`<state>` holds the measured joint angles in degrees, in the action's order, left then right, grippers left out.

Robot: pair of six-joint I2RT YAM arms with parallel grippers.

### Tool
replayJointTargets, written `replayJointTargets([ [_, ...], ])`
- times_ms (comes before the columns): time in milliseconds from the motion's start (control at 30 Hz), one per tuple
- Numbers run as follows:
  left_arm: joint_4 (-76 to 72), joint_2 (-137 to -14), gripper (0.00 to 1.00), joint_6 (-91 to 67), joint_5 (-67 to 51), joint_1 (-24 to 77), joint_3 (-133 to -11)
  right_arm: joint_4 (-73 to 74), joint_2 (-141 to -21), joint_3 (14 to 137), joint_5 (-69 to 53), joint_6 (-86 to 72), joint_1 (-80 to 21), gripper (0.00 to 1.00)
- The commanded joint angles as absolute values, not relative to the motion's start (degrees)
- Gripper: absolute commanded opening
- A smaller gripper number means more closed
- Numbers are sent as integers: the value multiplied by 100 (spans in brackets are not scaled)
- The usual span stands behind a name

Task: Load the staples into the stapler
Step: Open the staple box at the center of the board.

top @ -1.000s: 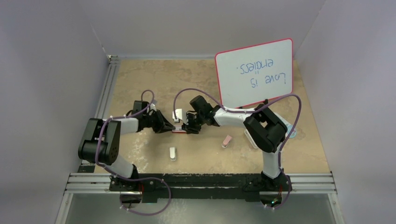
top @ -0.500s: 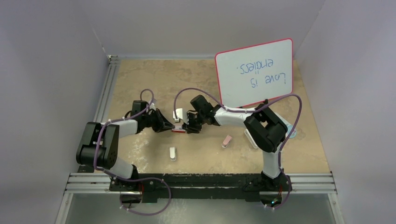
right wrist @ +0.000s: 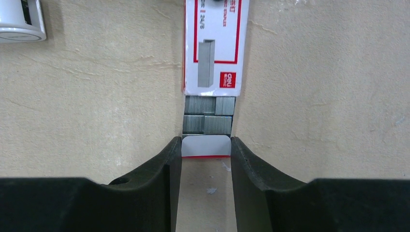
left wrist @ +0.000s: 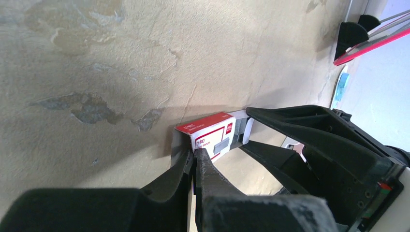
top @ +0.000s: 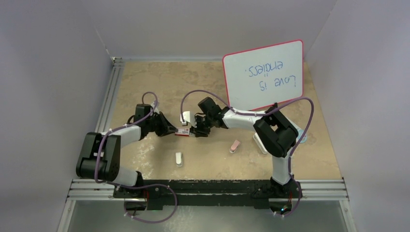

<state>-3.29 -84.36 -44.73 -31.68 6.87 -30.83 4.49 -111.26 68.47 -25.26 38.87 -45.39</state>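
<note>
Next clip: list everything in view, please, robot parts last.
staple box: one, red and white, table centre, between the end effectors
tray: one, grey-white, slid partly out of the box
staples: several strips, silvery grey, in the tray
stapler: one, pink, right of centre
small white objects: two, one nearer the bases, one beside the box
whiteboard: one, red-framed, far right, propped
table: one, beige
left end effector: black, shut on the box's end
right end effector: black, gripping the tray

I work in a robotics lab cell: plain white panels (top: 58, 58) wall in a tan tabletop (top: 159, 82), aluminium rails (top: 208, 186) frame its near and left edges, and a red-framed whiteboard (top: 263, 75) stands propped at the back.
</note>
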Motion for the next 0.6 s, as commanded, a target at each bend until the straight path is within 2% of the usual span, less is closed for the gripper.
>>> replayJointTargets([
  [0,-336,-8011,0,-4220,-2732,668,-3039,1219,-11116,6864,-2117,4182,-4444,35],
  [333,-17,-8014,2,-4217,-2269,668,-3081,1362,-11150,6891,-1740,4142,-4409,37],
  [467,313,-7902,6,-4303,-2046,668,-3171,1487,-11172,6952,-1902,4110,-4377,48],
  [567,467,-7783,15,-4348,-1880,668,-3205,1504,-11188,7018,-1965,3983,-4370,53],
])
